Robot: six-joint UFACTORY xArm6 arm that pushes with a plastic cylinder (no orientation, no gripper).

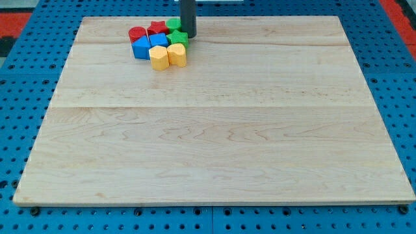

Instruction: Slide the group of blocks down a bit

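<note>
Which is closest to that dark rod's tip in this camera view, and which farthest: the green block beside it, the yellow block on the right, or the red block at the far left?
From my tip:
1. Green block, right beside it, on its left.
2. Right yellow block, below it at the cluster's bottom edge.
3. Red block, far left end of the cluster.

Light wood board [214, 130] on blue pegboard [26, 71] w/ red at corners.

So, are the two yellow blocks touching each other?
Touching. The camera view shows the left yellow block and the right yellow block pressed side by side, no board visible between them.
</note>
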